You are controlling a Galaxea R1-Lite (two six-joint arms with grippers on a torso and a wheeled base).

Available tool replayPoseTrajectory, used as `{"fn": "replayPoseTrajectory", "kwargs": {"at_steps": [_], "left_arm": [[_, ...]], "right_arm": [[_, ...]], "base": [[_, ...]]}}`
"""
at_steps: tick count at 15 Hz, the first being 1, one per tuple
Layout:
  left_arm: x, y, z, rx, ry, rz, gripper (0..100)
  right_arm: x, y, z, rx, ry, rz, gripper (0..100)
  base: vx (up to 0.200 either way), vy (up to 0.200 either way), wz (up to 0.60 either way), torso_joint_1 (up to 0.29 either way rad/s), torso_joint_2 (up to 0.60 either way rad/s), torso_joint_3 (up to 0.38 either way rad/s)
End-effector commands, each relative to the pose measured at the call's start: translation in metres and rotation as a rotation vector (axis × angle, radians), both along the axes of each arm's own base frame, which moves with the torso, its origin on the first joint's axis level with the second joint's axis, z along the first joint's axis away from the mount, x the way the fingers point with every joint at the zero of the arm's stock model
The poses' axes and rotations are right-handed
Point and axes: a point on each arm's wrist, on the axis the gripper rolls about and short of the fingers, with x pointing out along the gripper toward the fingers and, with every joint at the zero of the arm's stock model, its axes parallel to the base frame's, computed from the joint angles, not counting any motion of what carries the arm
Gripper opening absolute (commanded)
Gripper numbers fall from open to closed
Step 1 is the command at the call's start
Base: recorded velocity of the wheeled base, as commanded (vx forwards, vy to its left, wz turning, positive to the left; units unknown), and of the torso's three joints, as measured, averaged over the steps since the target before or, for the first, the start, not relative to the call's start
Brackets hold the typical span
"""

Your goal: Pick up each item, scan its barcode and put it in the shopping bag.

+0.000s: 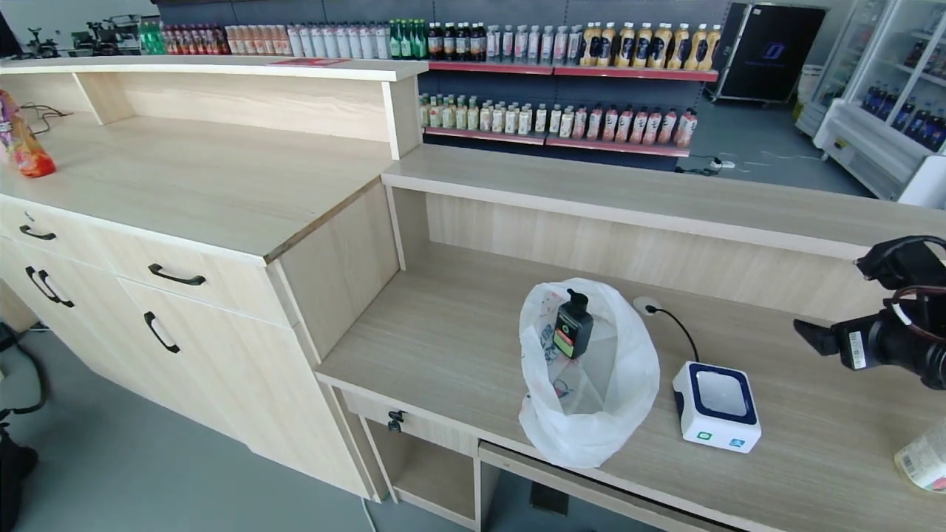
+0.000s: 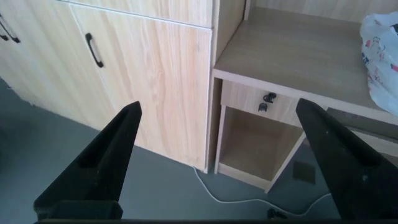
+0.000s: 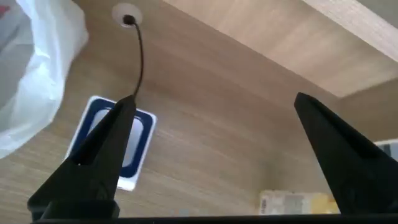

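We found one bottle bagged, another waiting.
Head view: we saw the black pump bottle (image 1: 573, 325) inside the shopping bag (image 1: 628, 384) on the counter (image 1: 443, 347), the scanner (image 1: 717, 406) just beside. Left wrist: the left tool (image 2: 217, 162) hung spread, empty. Right wrist: the right tool (image 3: 211, 168) was spread near a pale bottle (image 3: 298, 204); we judged it light, slick, best gripped mid-body.

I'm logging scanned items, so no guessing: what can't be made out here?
- Bottle, head view: cut off by the lower right edge; label unreadable.
- Shopping bag, head view: anything under the black bottle is hazy behind plastic.
- Scanner, right wrist view: partly hidden by the right claw.
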Motion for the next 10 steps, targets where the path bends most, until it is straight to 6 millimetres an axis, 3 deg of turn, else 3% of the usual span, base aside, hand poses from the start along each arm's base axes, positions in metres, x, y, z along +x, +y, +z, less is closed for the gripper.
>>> {"fn": "replayPoseTrajectory", "kwargs": {"at_steps": [1, 3, 5, 7, 10], "left_arm": [[0.000, 0.000, 0.000, 0.000, -0.001, 0.000, 100], [0.000, 0.000, 0.000, 0.000, -0.001, 0.000, 100], [0.000, 0.000, 0.000, 0.000, -0.001, 0.000, 100], [0.000, 0.000, 0.000, 0.000, -0.001, 0.000, 100], [0.000, 0.000, 0.000, 0.000, -0.001, 0.000, 100]], "right_arm": [[-0.059, -0.026, 0.027, -0.053, -0.051, -0.290, 100], [-0.081, -0.040, 0.022, -0.050, 0.044, -0.520, 100], [-0.085, -0.051, 0.011, 0.105, 0.010, -0.642, 100], [-0.065, -0.063, -0.006, 0.199, 0.021, -0.668, 100], [-0.047, -0.075, -0.026, 0.258, 0.043, -0.512, 100]], "base": [[0.000, 0.000, -0.60, -0.002, 0.00, 0.002], [0.000, 0.000, -0.60, 0.002, 0.00, 0.012], [0.000, 0.000, 0.00, 0.000, 0.00, 0.000], [0.000, 0.000, 0.00, 0.000, 0.00, 0.000], [0.000, 0.000, 0.00, 0.000, 0.00, 0.000]]}}
